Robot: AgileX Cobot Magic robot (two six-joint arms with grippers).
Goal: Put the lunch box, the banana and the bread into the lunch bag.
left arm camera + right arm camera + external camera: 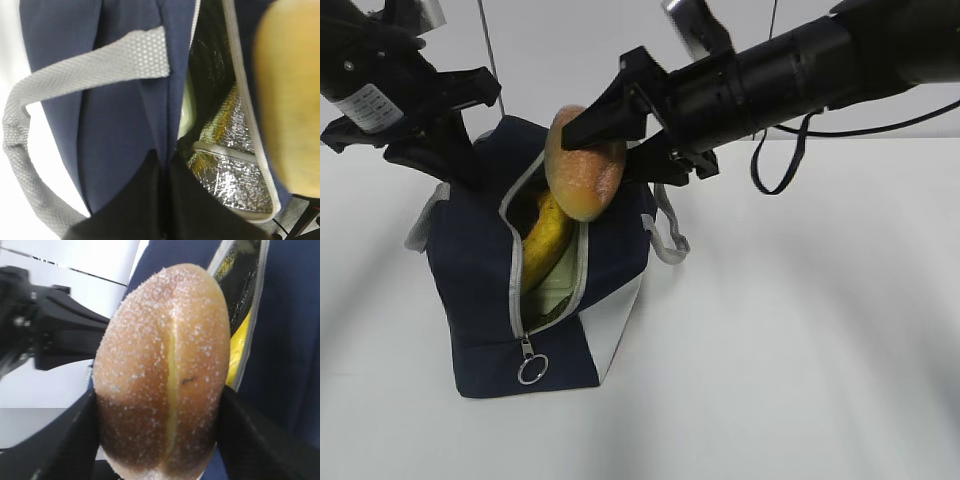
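Note:
The navy lunch bag (480, 270) stands on the table with its top zipper open. The banana (545, 240) lies inside it, and a pale green lunch box lid (558, 288) shows beneath it. My right gripper (596, 150) is shut on the bread (584, 168) and holds it just above the bag's opening. In the right wrist view the bread (165, 375) fills the space between the fingers (70, 440), with the banana (241, 352) behind. My left gripper (165, 162) is shut on the bag's navy fabric (120, 125) beside the opening; it also shows in the exterior view (465, 165).
The bag's silver lining (235, 170) and green lid edge (187, 107) show through the opening. A grey strap (100, 65) lies across the bag's top. The zipper ring pull (532, 369) hangs at the bag's near end. A black cable (785, 160) hangs behind the right arm.

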